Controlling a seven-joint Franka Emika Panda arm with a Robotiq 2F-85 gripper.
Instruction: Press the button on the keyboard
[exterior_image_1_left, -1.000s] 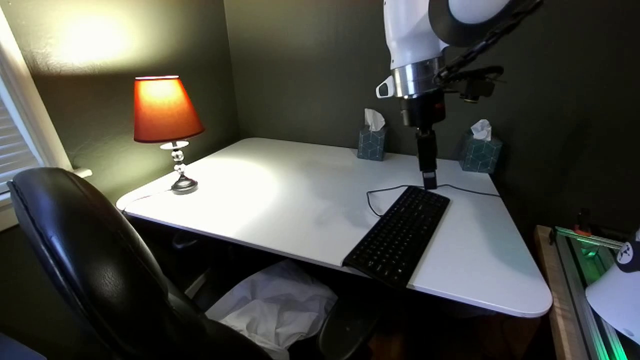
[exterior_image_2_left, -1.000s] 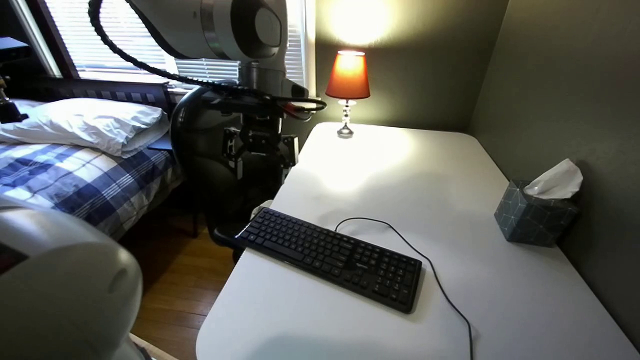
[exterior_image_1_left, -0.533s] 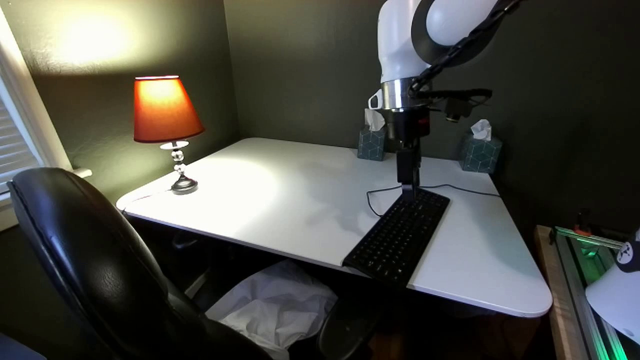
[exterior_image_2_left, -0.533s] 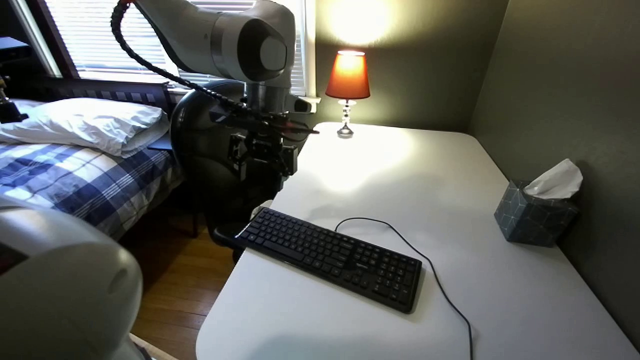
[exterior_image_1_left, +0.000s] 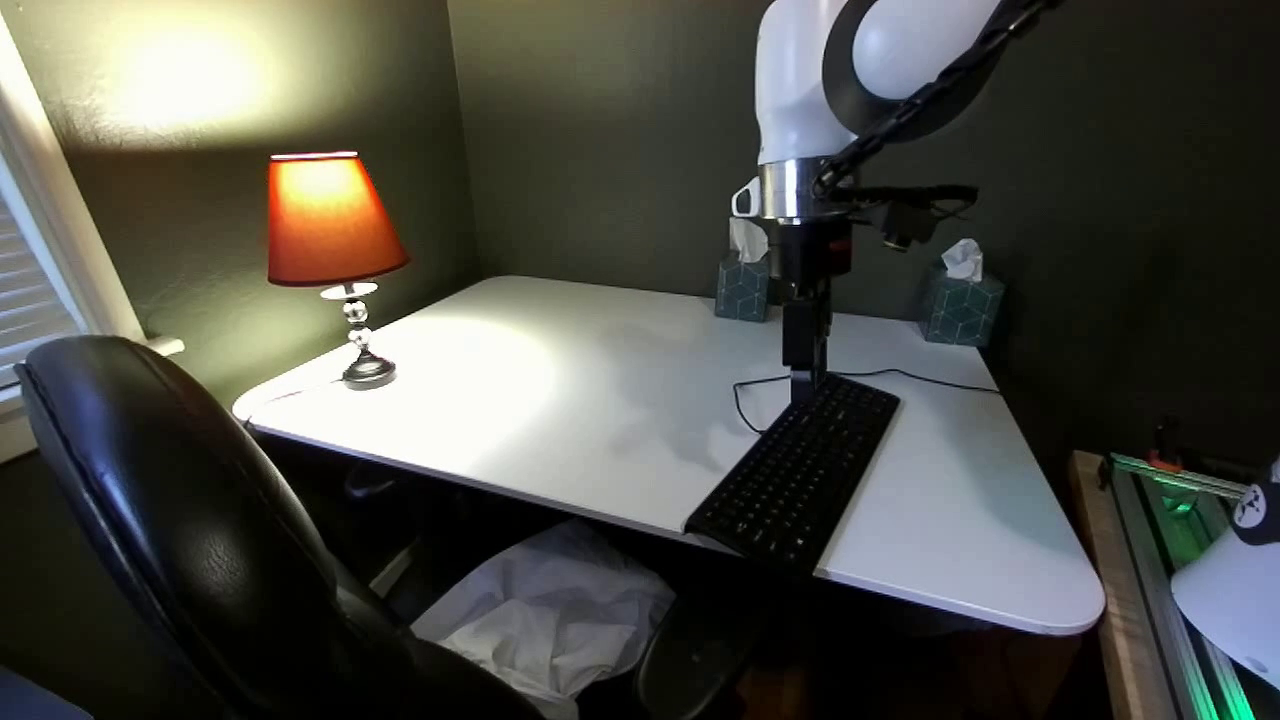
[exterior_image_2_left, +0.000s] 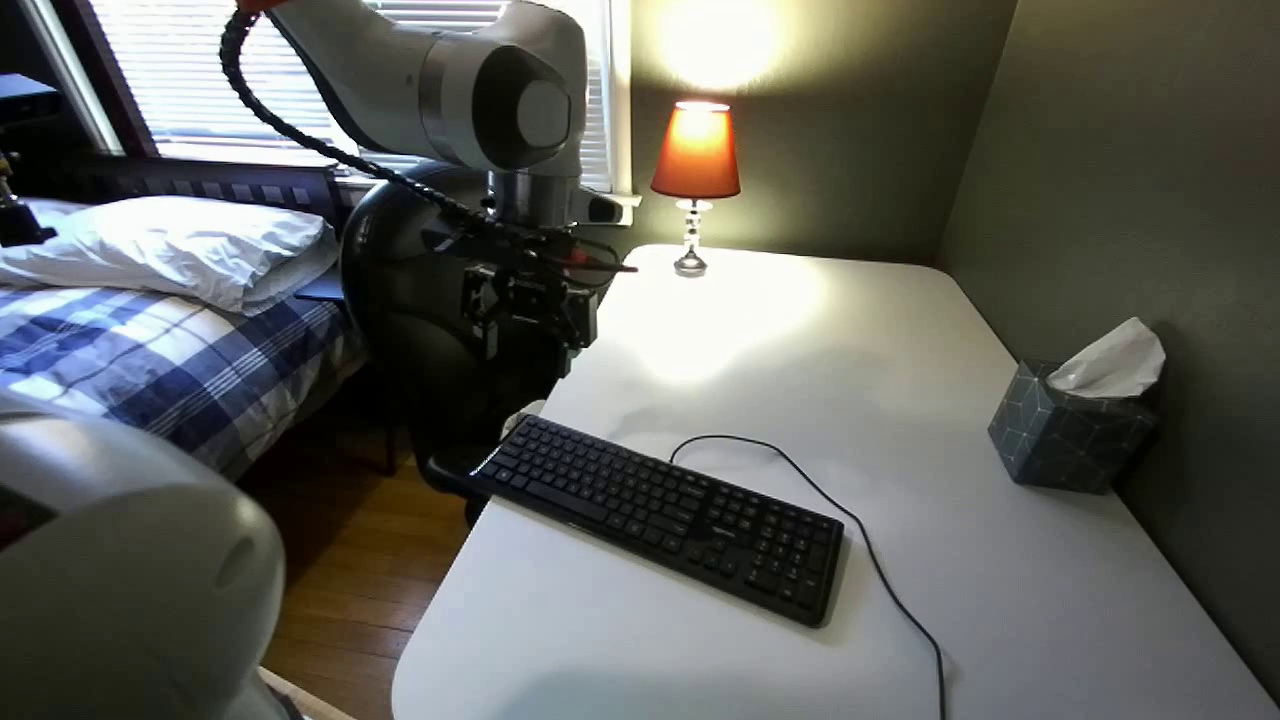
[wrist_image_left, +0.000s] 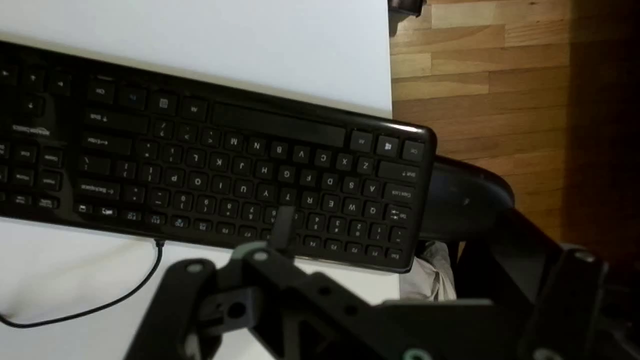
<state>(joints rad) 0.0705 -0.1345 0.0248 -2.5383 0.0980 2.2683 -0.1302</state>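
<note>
The black keyboard (exterior_image_2_left: 660, 510) lies flat on the white table, its letter end jutting past the table edge. In an exterior view my gripper (exterior_image_2_left: 530, 350) hangs in the air beyond that end, fingers spread apart with nothing between them. A visible gap separates the fingertips from the keys there. Seen in an exterior view, the gripper (exterior_image_1_left: 803, 388) points straight down and overlaps the far part of the keyboard (exterior_image_1_left: 795, 490). In the wrist view one finger (wrist_image_left: 284, 227) covers part of the number row of the keyboard (wrist_image_left: 240, 167); the other fingertip is lost in dark parts.
A thin cable (exterior_image_2_left: 941, 670) runs across the white table (exterior_image_1_left: 620, 400). Two tissue boxes (exterior_image_1_left: 742, 290) stand at the back by the wall. A red lamp (exterior_image_1_left: 330, 225) is at the far corner. A black chair (exterior_image_1_left: 180, 520) stands against the table's edge.
The arm has come lower and, in an exterior view, shifted left over the keyboard, with only a slight shift in the last half second. The fingers stay apart; the keyboard has not moved.
</note>
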